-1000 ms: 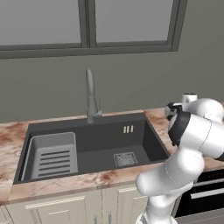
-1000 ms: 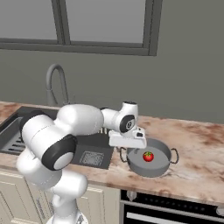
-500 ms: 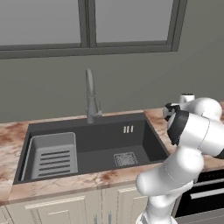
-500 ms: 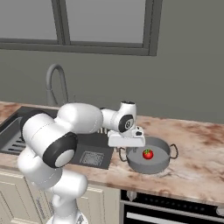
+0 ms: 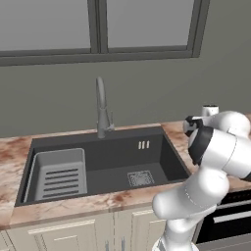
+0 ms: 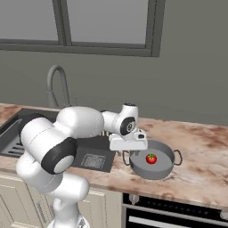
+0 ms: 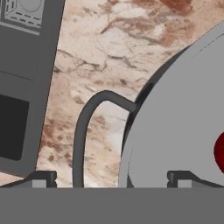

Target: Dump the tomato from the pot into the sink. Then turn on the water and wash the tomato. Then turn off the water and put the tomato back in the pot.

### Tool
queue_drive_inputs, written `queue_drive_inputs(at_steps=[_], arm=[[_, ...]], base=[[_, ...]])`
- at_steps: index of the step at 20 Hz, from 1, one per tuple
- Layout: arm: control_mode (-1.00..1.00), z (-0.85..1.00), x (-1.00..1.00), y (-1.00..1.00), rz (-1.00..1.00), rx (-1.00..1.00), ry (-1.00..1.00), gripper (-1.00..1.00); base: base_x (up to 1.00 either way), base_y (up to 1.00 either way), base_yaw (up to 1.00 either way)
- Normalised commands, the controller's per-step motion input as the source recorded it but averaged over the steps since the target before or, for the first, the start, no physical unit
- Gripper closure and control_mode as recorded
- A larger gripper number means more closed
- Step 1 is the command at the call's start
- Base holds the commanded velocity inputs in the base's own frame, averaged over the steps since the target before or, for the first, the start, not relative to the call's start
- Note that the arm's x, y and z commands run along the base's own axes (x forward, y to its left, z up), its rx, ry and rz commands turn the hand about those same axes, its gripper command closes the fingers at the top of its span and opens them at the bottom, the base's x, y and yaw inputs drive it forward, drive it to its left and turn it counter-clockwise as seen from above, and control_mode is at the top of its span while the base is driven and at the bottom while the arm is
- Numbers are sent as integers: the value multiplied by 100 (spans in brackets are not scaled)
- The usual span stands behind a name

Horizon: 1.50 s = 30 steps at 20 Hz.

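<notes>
Gripper (image 7: pixel 111 177) hangs low over the near-sink rim of the round shallow grey metal pot (image 6: pixel 153 167), fingers spread wide with nothing between them, straddling the dark looped side handle (image 7: pixel 87 127) and the rim. Tiny bright red tomato (image 6: pixel 151 158) lies inside the pot, beyond the handle away from the large dark grey rectangular sink (image 5: pixel 112 162). From the hand camera the tomato is cut off at the edge, and fingertip contact cannot be judged.
</notes>
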Motion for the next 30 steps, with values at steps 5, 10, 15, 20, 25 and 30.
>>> queue_drive_inputs(at_steps=[5,10,15,20,25,30], arm=[[-100,-6,-1,5,2,0,0,-100],[-100,-14,0,5,2,0,0,-100],[-100,-21,4,0,1,0,0,-100],[-100,-26,12,0,1,0,0,-100],[-100,-27,3,0,2,0,0,100],[-100,-4,0,8,1,0,0,100]], base=[[0,0,0],[0,0,0],[0,0,0],[0,0,0],[0,0,0],[0,0,0]])
